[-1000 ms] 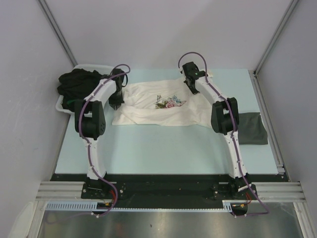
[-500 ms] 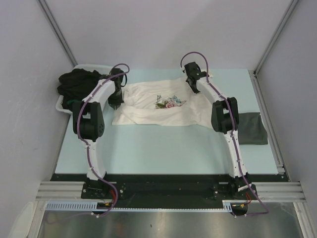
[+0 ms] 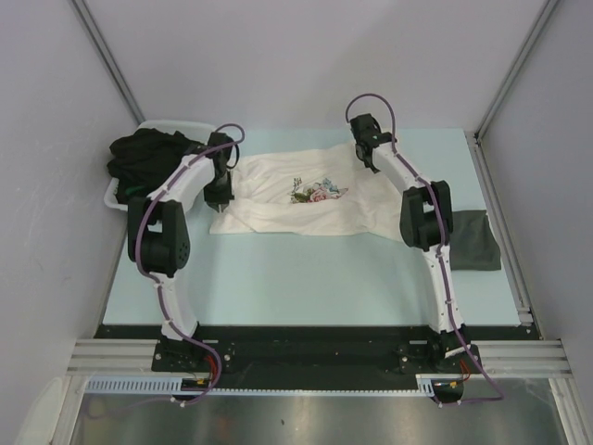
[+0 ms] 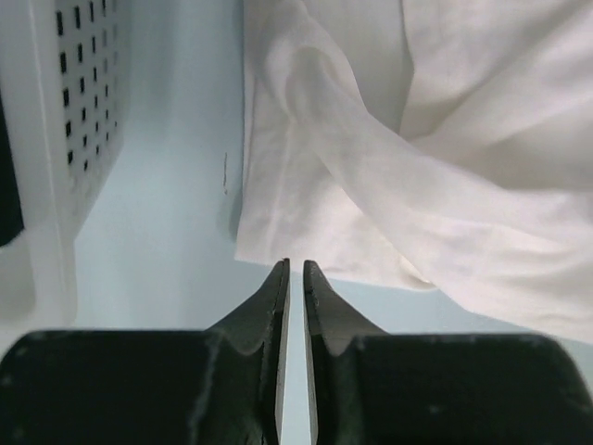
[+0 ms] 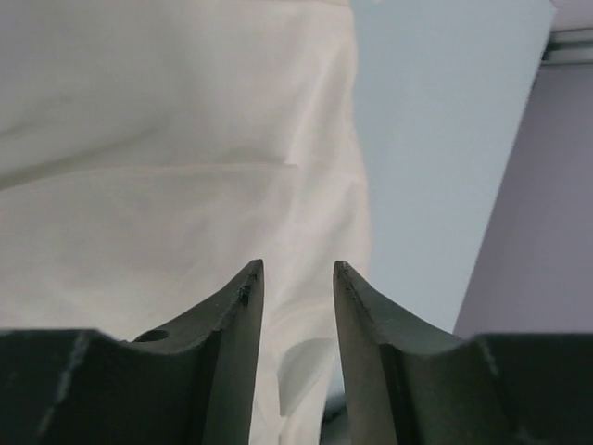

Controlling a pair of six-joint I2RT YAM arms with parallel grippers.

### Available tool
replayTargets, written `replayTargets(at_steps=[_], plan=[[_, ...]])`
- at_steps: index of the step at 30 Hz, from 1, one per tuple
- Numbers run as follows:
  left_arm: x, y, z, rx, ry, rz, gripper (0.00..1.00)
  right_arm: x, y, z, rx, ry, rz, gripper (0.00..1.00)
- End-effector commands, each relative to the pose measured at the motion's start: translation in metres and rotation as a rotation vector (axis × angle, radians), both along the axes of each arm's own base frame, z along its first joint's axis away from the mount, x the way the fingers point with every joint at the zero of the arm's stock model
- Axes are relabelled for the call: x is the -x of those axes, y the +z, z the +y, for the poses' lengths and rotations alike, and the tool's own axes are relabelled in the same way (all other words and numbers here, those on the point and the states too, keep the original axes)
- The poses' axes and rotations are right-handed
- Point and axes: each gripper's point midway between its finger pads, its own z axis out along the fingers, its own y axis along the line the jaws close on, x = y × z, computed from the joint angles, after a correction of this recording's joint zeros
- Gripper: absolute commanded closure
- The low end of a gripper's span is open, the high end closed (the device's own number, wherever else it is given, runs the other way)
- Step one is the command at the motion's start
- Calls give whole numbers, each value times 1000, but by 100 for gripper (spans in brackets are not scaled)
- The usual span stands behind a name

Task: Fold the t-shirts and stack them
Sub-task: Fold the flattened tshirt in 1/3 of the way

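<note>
The cream-white t-shirt (image 3: 306, 199) with the rose print lies spread on the pale blue table (image 3: 306, 278), its left side bunched in folds (image 4: 445, 139). My left gripper (image 3: 220, 199) sits at the shirt's near-left corner. Its jaws (image 4: 296, 264) are nearly together with only a thin slit, and nothing is between them. My right gripper (image 3: 371, 162) hovers over the shirt's far-right edge (image 5: 167, 167). It stands open (image 5: 298, 266), with cloth below it and none pinched. A dark grey t-shirt (image 3: 473, 239) lies at the right. Black t-shirts (image 3: 148, 156) fill the tub.
The white perforated tub (image 3: 116, 195) (image 4: 56, 139) stands at the table's left edge, close beside my left gripper. Grey walls enclose the table on the left, back and right. A metal rail (image 3: 496, 213) runs along the right edge.
My right gripper has opened and let go of the shirt's far-right edge, moving slightly right and back. The left arm's elbow swung left; its gripper stays at the shirt's left corner.
</note>
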Motion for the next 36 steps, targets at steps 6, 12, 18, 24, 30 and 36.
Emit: replayTargets(at_steps=[6,12,18,24,30,36], plan=[[38,-4,-9,2,-47,15,68,26,133,7,63,-20,-239,53],[45,-21,2,-49,-12,41,51,45,148,2,77,-33,-250,52],[31,-27,13,-71,10,24,47,57,152,-7,97,-33,-251,51],[28,-40,23,-57,42,51,47,64,153,-17,108,-42,-251,50],[22,-44,25,-41,57,45,46,69,163,-24,104,-51,-269,48],[17,-49,19,-10,57,44,50,70,169,-25,105,-51,-282,47]])
